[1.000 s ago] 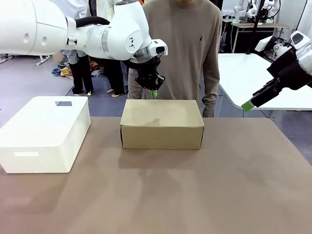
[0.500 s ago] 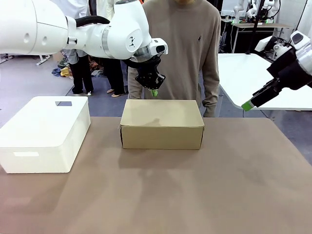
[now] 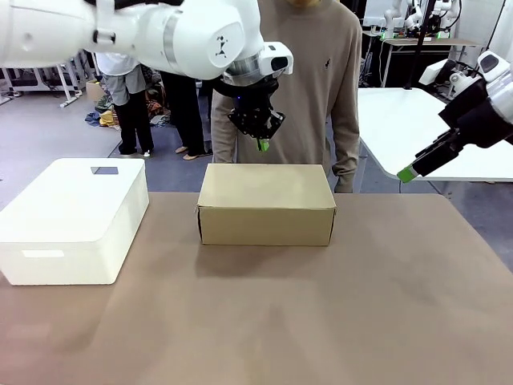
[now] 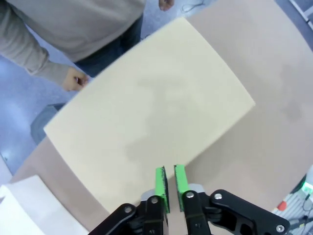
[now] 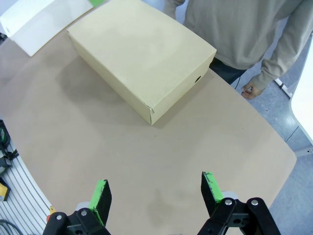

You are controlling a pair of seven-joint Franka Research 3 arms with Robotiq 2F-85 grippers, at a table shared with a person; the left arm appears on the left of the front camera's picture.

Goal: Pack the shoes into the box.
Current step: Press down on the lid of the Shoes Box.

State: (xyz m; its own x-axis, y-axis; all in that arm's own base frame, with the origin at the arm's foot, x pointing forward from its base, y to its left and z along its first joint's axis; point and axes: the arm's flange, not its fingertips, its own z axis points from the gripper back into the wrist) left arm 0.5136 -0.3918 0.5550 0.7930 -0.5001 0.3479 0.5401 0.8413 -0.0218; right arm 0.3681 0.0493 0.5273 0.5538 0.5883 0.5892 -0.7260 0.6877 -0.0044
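Observation:
The brown cardboard box [image 3: 266,204] stands closed in the middle of the table, its lid flat. The shoes are hidden. My left gripper [image 3: 262,145] hangs in the air above the box's lid, touching nothing. In the left wrist view that gripper [image 4: 171,183] looks down on the box lid [image 4: 151,112], its green pads almost together with only a slim gap and nothing between them. My right gripper [image 3: 406,173] is held high at the right, off the table. Seen in the right wrist view, the right gripper [image 5: 155,193] is wide open and holds nothing, with the box [image 5: 142,54] farther off.
A larger white box [image 3: 72,216] sits at the table's left. A person [image 3: 309,80] in a beige sweater stands right behind the brown box, hands hanging at the sides [image 4: 76,78]. Bare tabletop [image 3: 321,321] stretches in front of and to the right of the box.
My left gripper has lifted up and slightly right, away from the box's lid. Its pads have parted a little. The right arm has not moved.

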